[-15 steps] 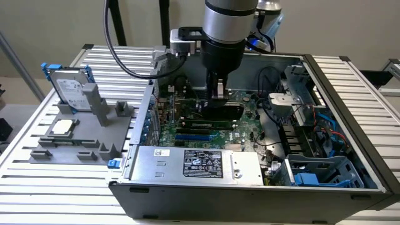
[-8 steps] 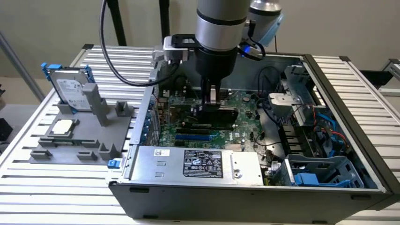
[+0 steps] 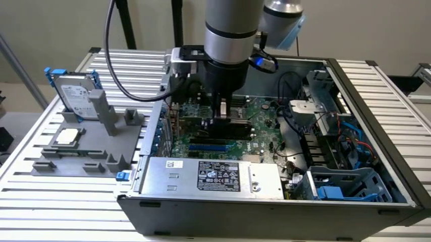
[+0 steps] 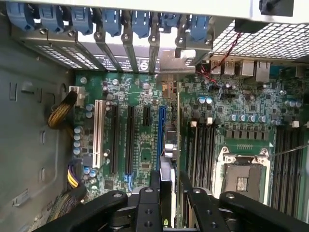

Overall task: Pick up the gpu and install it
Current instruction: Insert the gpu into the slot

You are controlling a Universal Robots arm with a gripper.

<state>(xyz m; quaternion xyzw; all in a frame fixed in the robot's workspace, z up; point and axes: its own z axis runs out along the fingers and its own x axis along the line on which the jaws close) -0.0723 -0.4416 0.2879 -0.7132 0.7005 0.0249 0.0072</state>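
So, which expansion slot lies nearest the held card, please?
The blue slot, beside the gpu in the gripper; the white slot and black slots lie farther off.

A plain cream wall [image 3: 377,25] runs behind everything, evenly lit, with no hard shadows on it. The work sits on a table [image 3: 54,206] of ribbed aluminium slats, silver and slightly glossy (the light catches along the ridges). Black stand poles [image 3: 126,25] rise against the wall at the back, and a grey metal bar [image 3: 17,65] slants across the exterior view's left edge. Beyond the table on that side, the floor [image 3: 17,113] looks pale.
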